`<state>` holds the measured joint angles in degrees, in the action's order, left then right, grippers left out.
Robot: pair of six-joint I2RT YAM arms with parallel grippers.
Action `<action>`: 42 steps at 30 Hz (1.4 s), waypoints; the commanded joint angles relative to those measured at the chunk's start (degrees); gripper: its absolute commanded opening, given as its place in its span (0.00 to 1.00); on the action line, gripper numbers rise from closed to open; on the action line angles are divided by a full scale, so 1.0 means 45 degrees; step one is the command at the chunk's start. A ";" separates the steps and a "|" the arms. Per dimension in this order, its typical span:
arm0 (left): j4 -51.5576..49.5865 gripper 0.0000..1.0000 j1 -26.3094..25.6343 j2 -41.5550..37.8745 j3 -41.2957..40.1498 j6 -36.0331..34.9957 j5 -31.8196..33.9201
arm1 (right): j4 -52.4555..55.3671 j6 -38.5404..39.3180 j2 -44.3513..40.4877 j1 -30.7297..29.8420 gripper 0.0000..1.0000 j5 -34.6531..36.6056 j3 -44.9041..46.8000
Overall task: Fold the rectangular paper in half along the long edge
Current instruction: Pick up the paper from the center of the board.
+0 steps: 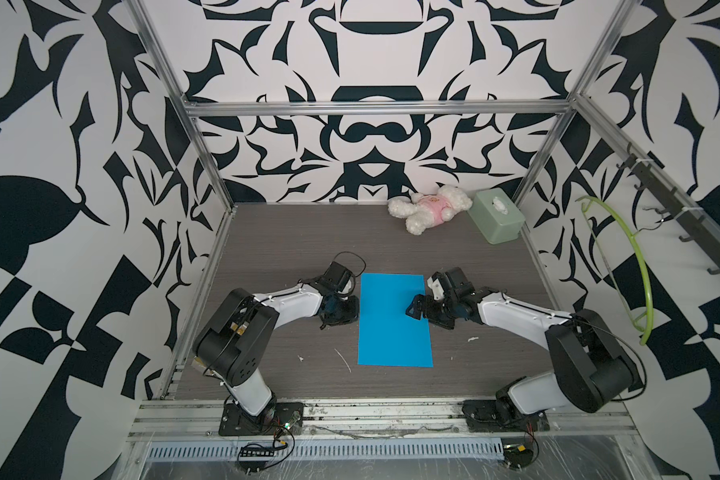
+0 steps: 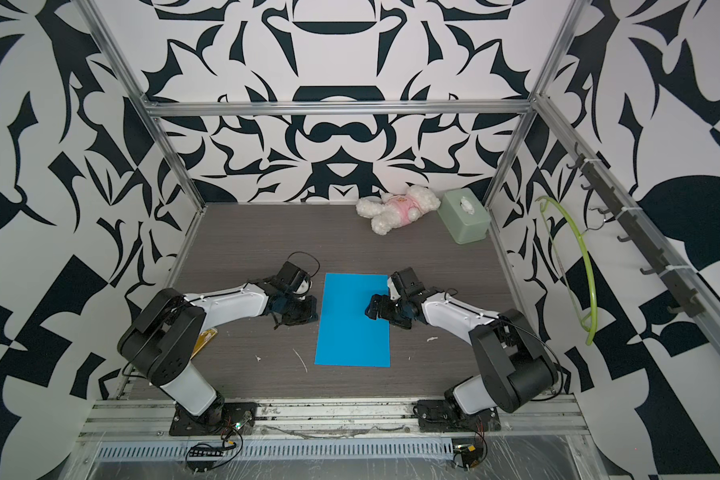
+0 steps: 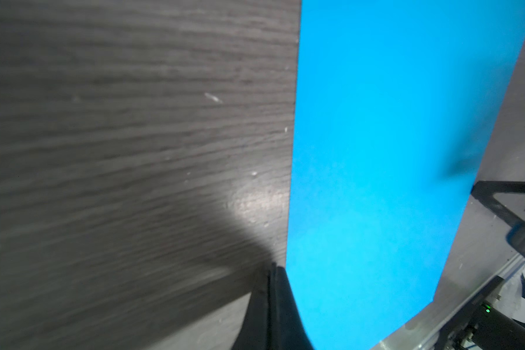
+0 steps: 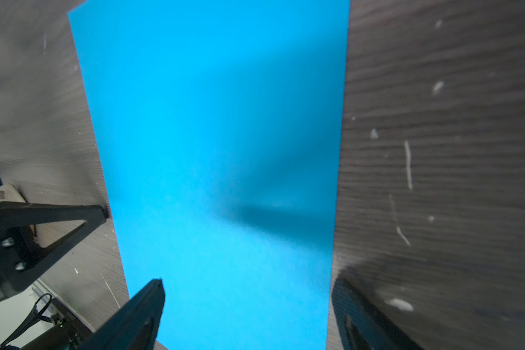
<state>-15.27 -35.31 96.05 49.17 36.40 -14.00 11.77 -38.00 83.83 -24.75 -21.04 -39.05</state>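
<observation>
Left gripper (image 1: 341, 311) closed, its tip at the left long edge of the rectangular paper (image 1: 393, 332); whether it pinches the sheet cannot be told. Right gripper (image 1: 422, 316) spread wide over the right long edge, gripping nothing. The sheet lies flat and unfolded on the table (image 1: 267, 249), between the two grippers, all four edges resting on it. At the far right corner, a green tissue box (image 1: 497, 218) with white tissue (image 1: 499, 204) showing in its slot; a plush bear (image 1: 431, 208) just beside it. Open tabletop separates both from the sheet
</observation>
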 commanded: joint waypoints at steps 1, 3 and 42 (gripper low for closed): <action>0.0009 0.00 -0.0049 0.0435 -0.0201 -0.0062 -0.0116 | 0.0099 0.0041 0.0309 0.0090 0.90 -0.0031 0.0240; 0.0034 0.00 -0.0044 0.0487 -0.0213 -0.0082 -0.0131 | 0.0085 0.0063 0.0331 0.0129 0.90 -0.0051 0.0240; 0.0282 0.00 -0.0208 0.1223 -0.0203 -0.0189 -0.0344 | -0.1223 0.0032 0.0951 0.0208 0.91 -0.1525 0.0483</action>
<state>-10.52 -35.81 98.26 49.28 36.16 -17.76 4.86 -37.41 86.43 -23.94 -26.96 -38.70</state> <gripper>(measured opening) 0.048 0.906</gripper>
